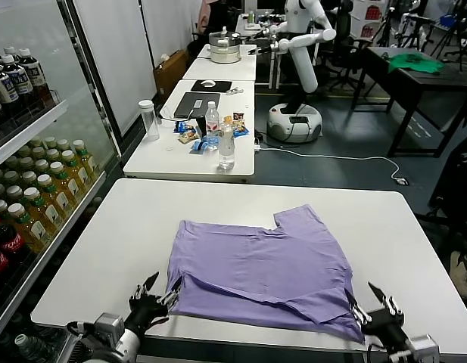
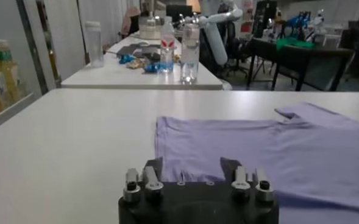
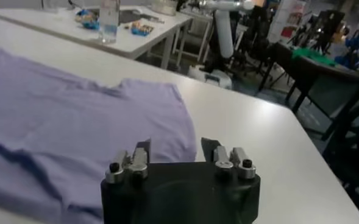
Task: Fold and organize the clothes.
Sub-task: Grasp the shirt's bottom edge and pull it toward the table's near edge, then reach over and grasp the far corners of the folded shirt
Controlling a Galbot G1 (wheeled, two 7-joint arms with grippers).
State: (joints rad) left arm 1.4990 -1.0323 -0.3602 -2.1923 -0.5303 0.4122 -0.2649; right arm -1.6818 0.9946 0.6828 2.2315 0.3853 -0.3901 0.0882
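The lavender T-shirt (image 1: 259, 261) lies on the white table (image 1: 119, 227), its lower part folded up over itself and one sleeve sticking out at the far edge. My left gripper (image 1: 159, 292) is open at the shirt's near left corner, low over the table. In the left wrist view the shirt (image 2: 277, 146) lies just ahead of that gripper (image 2: 192, 165), its edge between the open fingers. My right gripper (image 1: 369, 304) is open at the near right corner. In the right wrist view the shirt (image 3: 63, 109) reaches in between that gripper's (image 3: 177, 147) fingers.
A shelf of drink bottles (image 1: 36, 197) stands close on the left. Behind is a second white table (image 1: 165, 155) with a water bottle (image 1: 226, 147), snacks and a laptop. Farther back are a white robot (image 1: 297, 68) and a dark table with a green cloth (image 1: 415, 63).
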